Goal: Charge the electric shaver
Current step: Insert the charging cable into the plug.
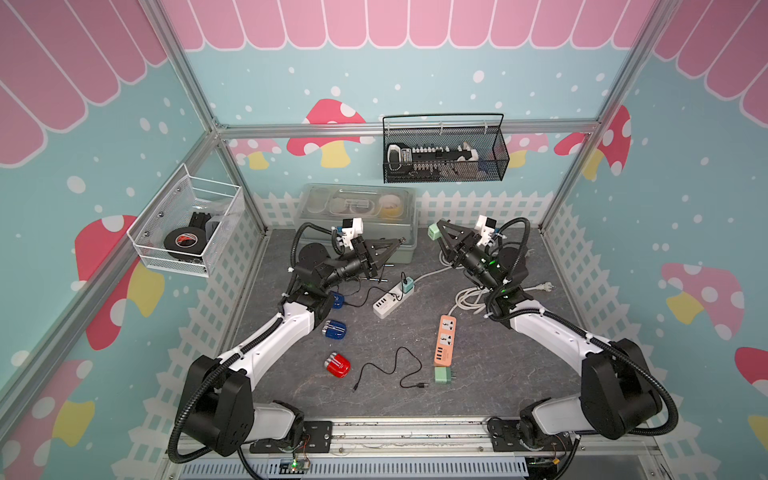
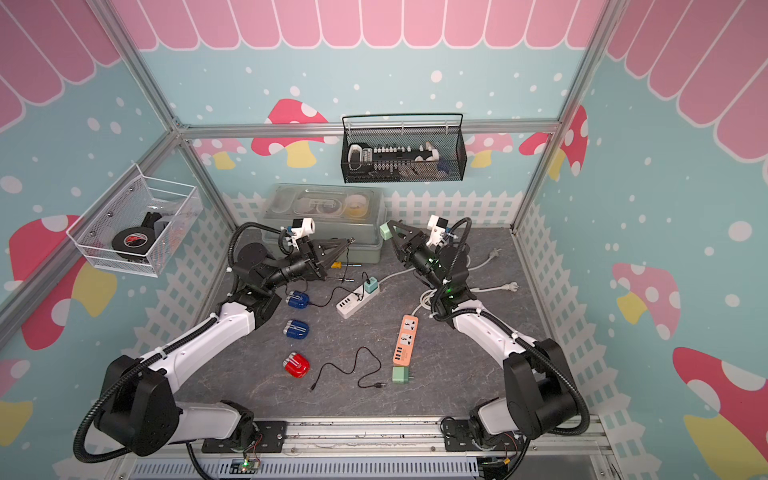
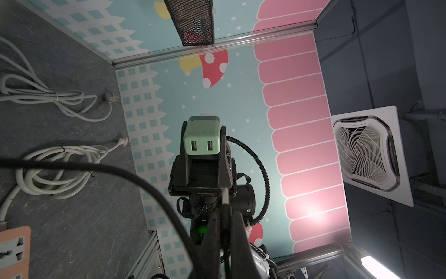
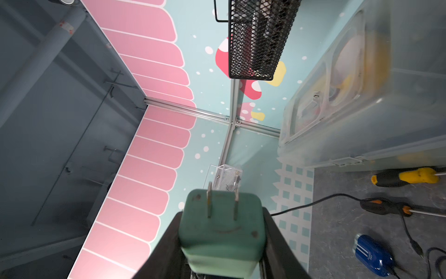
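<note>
Right wrist: right end effector (image 4: pixel 220 217) clamps green charger (image 4: pixel 220 239), blue shaver (image 4: pixel 372 254) well apart.

1. I'm driving a robot lab test cell: an aluminium frame (image 1: pixel 266 132) boxes in a grey counter (image 1: pixel 498 374)
2. Printed mushroom panels (image 1: pixel 328 120) line its walls like a staged set
3. Past them I see a ceiling air vent (image 3: pixel 366 149) and a strip light (image 3: pixel 379 267), so an indoor facility

Mint-green two-port adapter (image 1: pixel 433 231) clamped in the right claw (image 1: pixel 439 235), raised off the tabletop (image 1: pixel 478 365), black cable (image 3: pixel 226 212) pinched in the closed left claw (image 1: pixel 400 241), blue shaver (image 2: pixel 297 300), second blue shaver (image 1: pixel 335 329) and red shaver (image 1: pixel 337 365) lying on the tabletop.
</note>
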